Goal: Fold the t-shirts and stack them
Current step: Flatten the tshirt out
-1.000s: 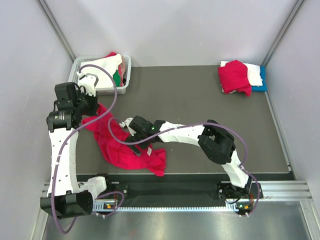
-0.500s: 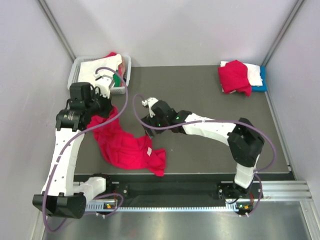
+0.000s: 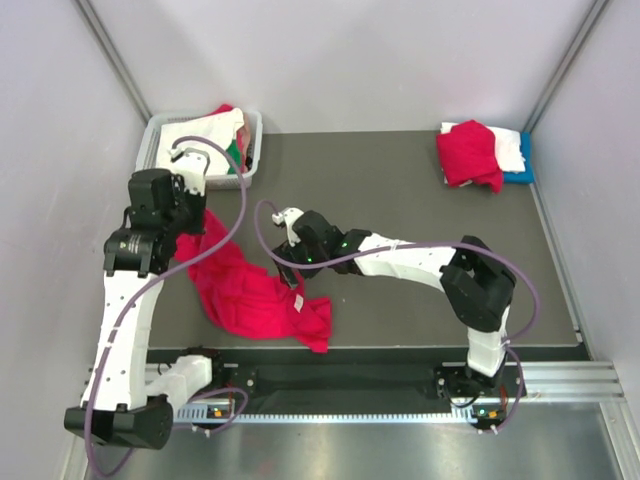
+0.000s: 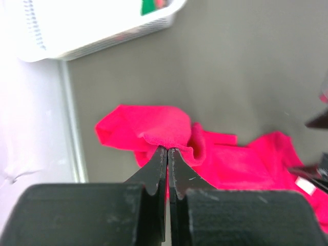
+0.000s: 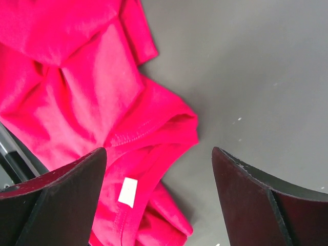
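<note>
T-shirt (image 3: 250, 300): bright red, rumpled heap.

From where I sit, the dark grey table (image 3: 400, 200) is my landmark. Plain pale walls (image 3: 350, 60) close it in behind and on both sides. Two metal struts (image 3: 115, 60) slant away from its far corners. A ribbed aluminium rail (image 3: 560, 380) runs along its near edge. The light looks soft and even to me.

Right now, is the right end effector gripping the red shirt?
No, the right end effector hovers open above the red shirt, gripping nothing.
</note>
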Motion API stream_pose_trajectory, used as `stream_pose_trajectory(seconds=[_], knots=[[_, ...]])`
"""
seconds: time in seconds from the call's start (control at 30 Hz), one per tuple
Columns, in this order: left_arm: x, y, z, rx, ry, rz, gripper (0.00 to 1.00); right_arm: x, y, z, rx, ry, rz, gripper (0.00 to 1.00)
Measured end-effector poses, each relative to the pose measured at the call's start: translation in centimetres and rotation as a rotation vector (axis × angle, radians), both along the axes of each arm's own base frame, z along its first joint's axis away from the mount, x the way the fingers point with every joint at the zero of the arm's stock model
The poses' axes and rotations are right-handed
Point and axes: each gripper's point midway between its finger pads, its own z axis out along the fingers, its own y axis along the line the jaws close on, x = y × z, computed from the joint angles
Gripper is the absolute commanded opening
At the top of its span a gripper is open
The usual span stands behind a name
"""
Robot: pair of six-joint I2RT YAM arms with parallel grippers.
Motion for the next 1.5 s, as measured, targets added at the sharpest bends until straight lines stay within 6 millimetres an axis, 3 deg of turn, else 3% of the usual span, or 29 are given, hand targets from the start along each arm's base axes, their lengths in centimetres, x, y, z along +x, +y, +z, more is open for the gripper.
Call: stream_pose_trajectory(seconds=[0.2, 0.37, 0.6, 0.83, 1.07, 1.27, 1.5], knots=[[0.2, 2.9, -0.3, 0.013, -0.018, 0.127, 0.00, -0.6, -0.1, -0.8, -0.024, 0.018, 0.021, 0.82], [0.2, 5.4, -0.8, -0.014, -0.007, 0.216, 0.00, -0.5, 0.9, -0.2, -0.018, 0.013, 0.038, 0.79], [0.6, 5.4, -1.6, -0.030, -0.012, 0.224, 0.00, 0.4, 4.6, 0.1, 0.019, 0.019, 0.084, 0.77], [0.6, 5.4, -3.0, -0.034, 0.016, 0.231, 0.00, -0.2, 6.7, -1.9, -0.001, 0.069, 0.133, 0.72], [0.8, 5.4, -2.8, -0.037, 0.004, 0.232, 0.00, -1.0, 6.9, -3.4, -0.018, 0.109, 0.157, 0.60], [0.9, 5.4, -2.7, -0.037, -0.004, 0.232, 0.00, -1.3, 6.8, -5.4, -0.043, 0.144, 0.155, 0.58], [1.0, 5.4, -2.6, -0.036, -0.006, 0.231, 0.00, -1.5, 7.0, -5.4, -0.031, 0.156, 0.152, 0.53]])
